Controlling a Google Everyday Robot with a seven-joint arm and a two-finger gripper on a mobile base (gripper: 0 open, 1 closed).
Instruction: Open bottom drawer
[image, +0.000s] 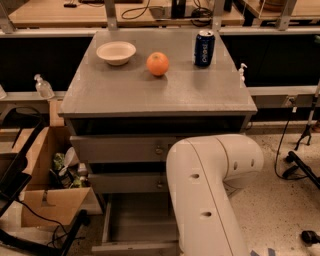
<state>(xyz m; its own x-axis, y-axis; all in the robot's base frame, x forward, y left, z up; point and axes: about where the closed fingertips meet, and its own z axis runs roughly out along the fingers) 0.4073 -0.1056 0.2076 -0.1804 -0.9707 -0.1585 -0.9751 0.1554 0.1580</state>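
Note:
The bottom drawer of the grey cabinet stands pulled out toward me, its grey inside showing empty. Its front edge lies at the bottom of the camera view, and its knob is hidden. The two drawers above it are shut or nearly shut, each with a small knob at centre. My white arm fills the lower right and covers the drawer's right side. The gripper is hidden below the arm, out of view.
On the cabinet top stand a white bowl, an orange and a blue can. An open cardboard box with clutter sits on the floor at the left. Cables and a black stand lie at the right.

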